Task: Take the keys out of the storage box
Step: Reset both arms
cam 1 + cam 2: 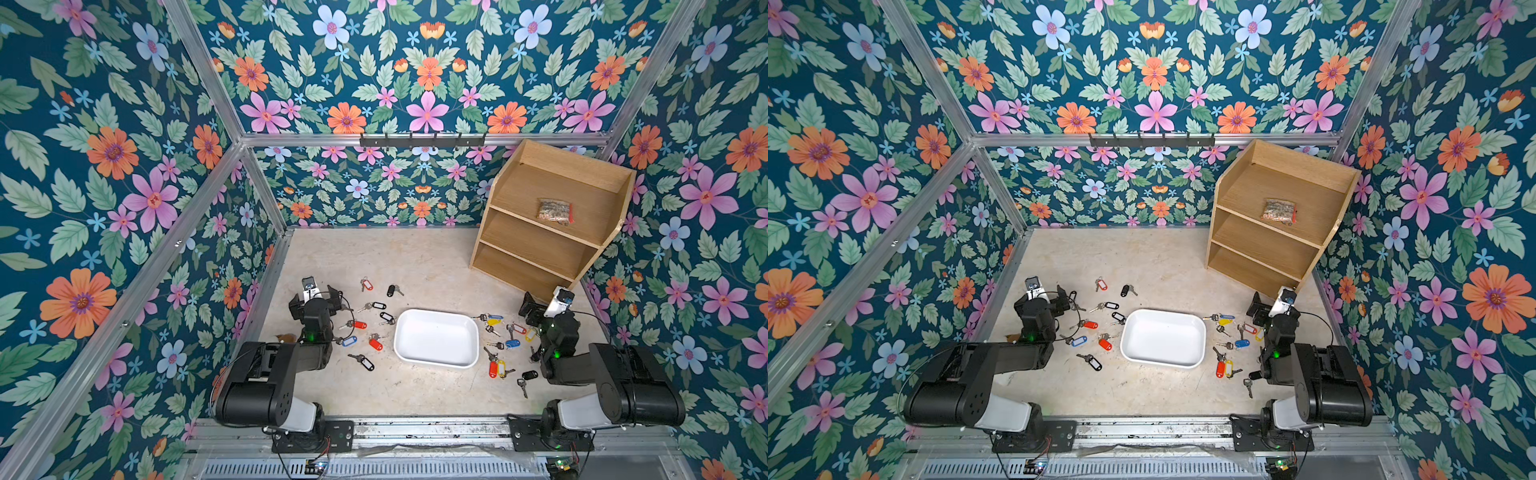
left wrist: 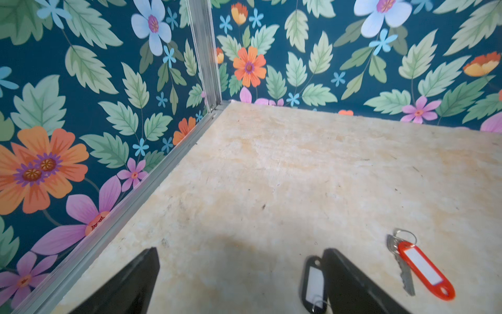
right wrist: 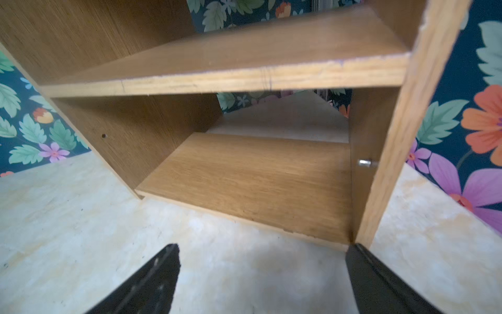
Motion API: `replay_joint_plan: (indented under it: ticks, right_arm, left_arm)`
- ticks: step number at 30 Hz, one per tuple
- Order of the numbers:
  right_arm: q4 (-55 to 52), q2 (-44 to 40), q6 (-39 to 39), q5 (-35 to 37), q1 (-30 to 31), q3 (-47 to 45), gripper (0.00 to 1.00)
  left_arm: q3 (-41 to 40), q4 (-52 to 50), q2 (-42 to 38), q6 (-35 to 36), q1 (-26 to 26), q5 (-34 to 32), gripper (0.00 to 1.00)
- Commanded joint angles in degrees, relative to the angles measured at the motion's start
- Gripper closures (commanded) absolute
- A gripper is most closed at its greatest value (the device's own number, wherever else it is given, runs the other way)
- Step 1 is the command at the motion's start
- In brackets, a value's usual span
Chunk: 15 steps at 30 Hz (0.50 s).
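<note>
Both released: left hand, right hand | glossy rounded storage box | oval-tagged keys scattered

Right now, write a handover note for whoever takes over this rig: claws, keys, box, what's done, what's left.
Left claw: open, empty, by a black-tagged key.
Right claw: open, empty, facing the wooden shelf unit.
Storage box: empty, on the table.
Keys: scattered on both sides of it.
Done: every key is out.
Left: nothing visible.
</note>
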Motion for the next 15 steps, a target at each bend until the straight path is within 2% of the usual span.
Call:
replay_joint_plan:
  ticks: [1, 2, 3, 4, 6, 9, 12, 15]
  right_arm:
    - [6.5, 0.5, -1.2, 1.5, 1.1, -0.3, 0.01]
    - [2.3, -0.8, -1.3, 3.0, 1.6, 0.4, 0.01]
    - [4.6, 0.0, -1.4, 2.9, 1.6, 0.1, 0.01]
    - [7.5, 0.8, -1.6, 3.5, 2.0, -0.5, 0.01]
    - [4.9, -0.3, -2.1, 4.0, 2.6, -0.4, 0.01]
    - [7.2, 0.5, -2.4, 4.2, 2.6, -0.8, 0.01]
    - [5.0, 0.5, -1.2, 0.3, 1.0, 0.2, 0.01]
    - [5.0, 0.4, -1.3, 0.3, 0.9, 0.2, 0.01]
  left_arm:
    - [-0.2, 7.9, 3.7, 1.5, 1.8, 5.9, 0.02]
    - [0.7, 4.8, 2.6, 0.4, 2.4, 6.1, 0.01]
    - [0.1, 8.3, 3.7, 0.9, 2.5, 6.0, 0.01]
    - [0.1, 7.5, 3.6, 0.9, 2.5, 5.9, 0.01]
    - [0.2, 7.2, 3.4, 0.8, 2.5, 6.0, 0.01]
    - [0.3, 6.7, 3.2, 0.8, 2.5, 5.9, 0.01]
    - [0.3, 6.8, 3.3, 0.8, 2.5, 5.8, 0.01]
    - [0.1, 7.1, 3.2, 0.9, 2.4, 5.7, 0.01]
